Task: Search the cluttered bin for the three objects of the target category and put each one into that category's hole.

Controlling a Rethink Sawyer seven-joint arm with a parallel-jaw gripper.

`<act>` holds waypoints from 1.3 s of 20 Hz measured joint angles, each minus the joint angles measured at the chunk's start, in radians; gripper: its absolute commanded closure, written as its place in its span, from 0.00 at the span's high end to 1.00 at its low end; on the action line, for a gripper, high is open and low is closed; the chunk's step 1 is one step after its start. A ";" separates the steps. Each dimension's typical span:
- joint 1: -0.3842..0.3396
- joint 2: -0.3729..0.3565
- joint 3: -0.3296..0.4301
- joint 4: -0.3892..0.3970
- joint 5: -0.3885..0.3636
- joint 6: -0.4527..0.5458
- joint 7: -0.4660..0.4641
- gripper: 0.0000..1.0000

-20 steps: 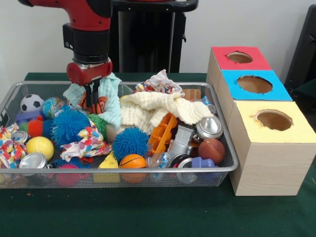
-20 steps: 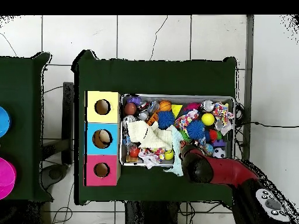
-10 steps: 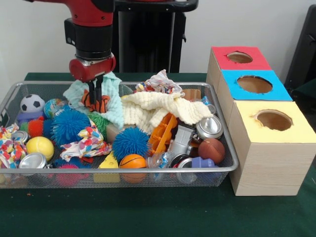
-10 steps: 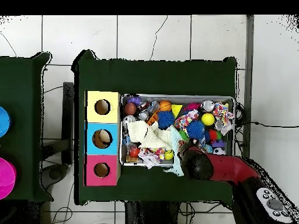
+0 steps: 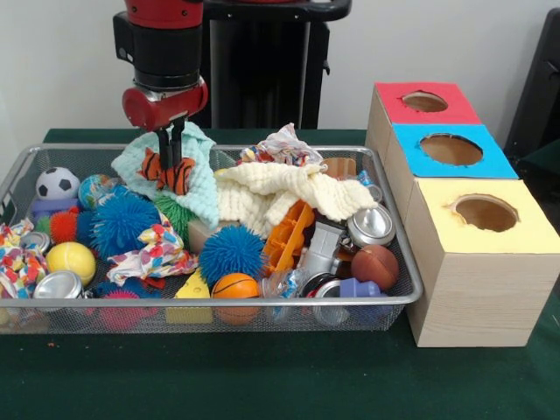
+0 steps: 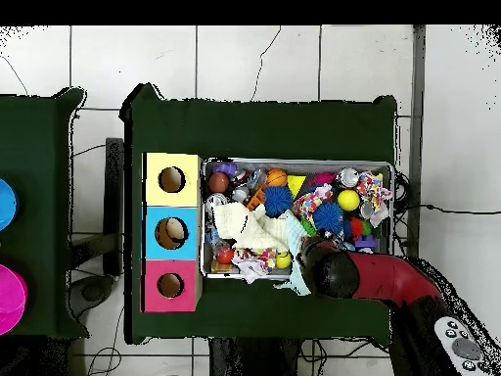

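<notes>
My gripper [image 5: 171,150] hangs over the far left part of the wire bin [image 5: 219,303], shut on a small orange and black striped soft toy [image 5: 172,172]. The toy is lifted just above the clutter, and a pale teal cloth [image 5: 201,179] drapes behind and beside it. At the right stand three boxes with holes in their tops: red [image 5: 424,101], blue [image 5: 451,149] and yellow [image 5: 486,213]. In the overhead view the arm's head [image 6: 330,275] covers the gripper and toy at the bin's [image 6: 298,163] lower edge; the boxes [image 6: 171,233] sit left of the bin.
The bin holds a cream knitted cloth [image 5: 280,197], blue spiky balls [image 5: 232,252], a small basketball [image 5: 236,287], a brown ball [image 5: 374,265], cans [image 5: 372,226], a soccer ball [image 5: 57,182], a yellow ball [image 5: 70,260] and patterned rags [image 5: 153,254].
The gripper has risen out of the clutter with the striped toy held in it. The teal cloth has been pulled up a little along with it.
</notes>
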 measured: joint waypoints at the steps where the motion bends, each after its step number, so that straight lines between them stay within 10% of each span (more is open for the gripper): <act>1: 0.002 -0.006 0.001 0.000 0.003 0.007 0.000 0.00; 26: 0.004 -0.057 0.008 -0.028 0.036 0.117 0.000 0.00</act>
